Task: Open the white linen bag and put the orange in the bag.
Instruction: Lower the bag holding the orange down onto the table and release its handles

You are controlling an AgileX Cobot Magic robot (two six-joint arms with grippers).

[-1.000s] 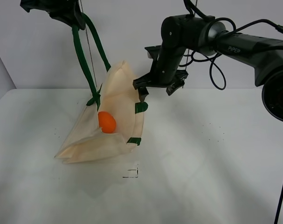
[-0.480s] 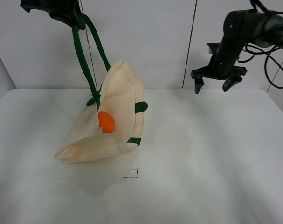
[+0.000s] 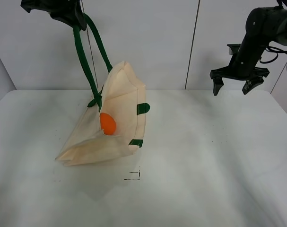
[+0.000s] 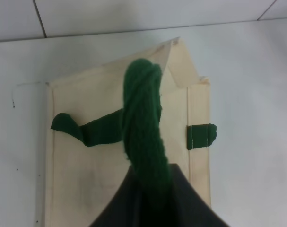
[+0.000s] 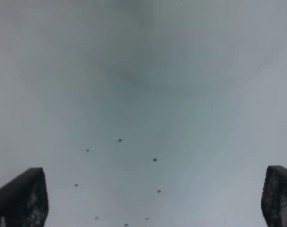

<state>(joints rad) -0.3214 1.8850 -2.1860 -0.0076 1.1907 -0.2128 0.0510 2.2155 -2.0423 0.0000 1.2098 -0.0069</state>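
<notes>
**Spotter:** What has your left claw got?

**Operator:** My left claw is up high, jaws pinched tight on the green strap handle of the white linen bag. On the left wrist camera the strap runs straight into the dark jaws, with no gap showing. The bag hangs below that claw, tilted, and its lower edge rests on the white table.

**Spotter:** And the orange?

**Operator:** The orange is well below the left claw, just under the spot where the strap meets the cloth. It sits in the open mouth of the bag with cream fabric on both sides. I can't tell how deep it sits. From here I see most of it.

**Spotter:** What about the right side?

**Operator:** My right claw hangs in the air above the table with its fingers spread wide and nothing between them. The right wrist camera shows only the two dark fingertips at the edges and blurred, speckled table between them. The bag and the orange lie far off to that claw's side, toward the left arm, and lower than it.

**Spotter:** Anything else near the bag?

**Operator:** There are two small green tabs on the side of the bag that faces the right claw. A small dark mark sits on the table just in front of the bag.
</notes>
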